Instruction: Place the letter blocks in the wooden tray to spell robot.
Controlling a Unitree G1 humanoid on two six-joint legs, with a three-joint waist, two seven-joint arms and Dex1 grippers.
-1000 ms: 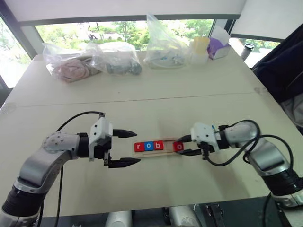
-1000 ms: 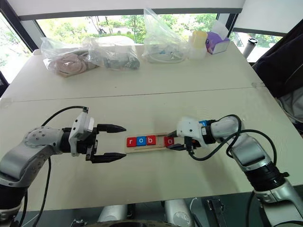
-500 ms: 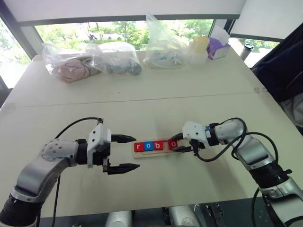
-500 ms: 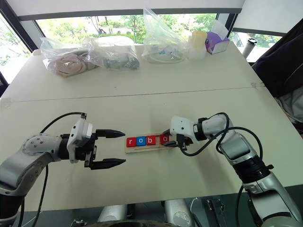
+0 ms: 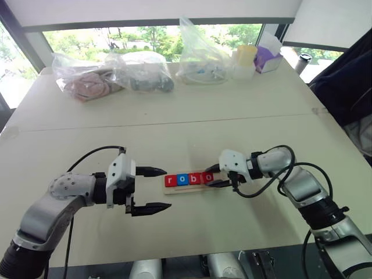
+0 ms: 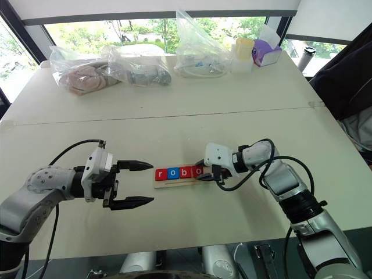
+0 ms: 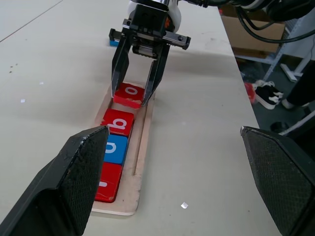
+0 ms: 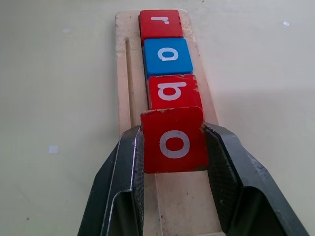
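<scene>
Head views: the tray point(image 5: 187, 188) lies on the table point(image 5: 174, 122) holding r, o, b; the right gripper point(image 6: 204, 174) pinches a red o block point(image 6: 199, 171) beside them. Left wrist view: the left gripper point(image 5: 156, 189) stands spread near the tray's other end.

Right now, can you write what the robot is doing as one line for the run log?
right gripper: shut on red o block, at wooden tray | in tray: r, o, b | left gripper: open, empty, beside tray

Red-blue-red-red blocks point(image 8: 169, 68) r-o-b-o line wooden tray point(image 8: 124, 64).
</scene>
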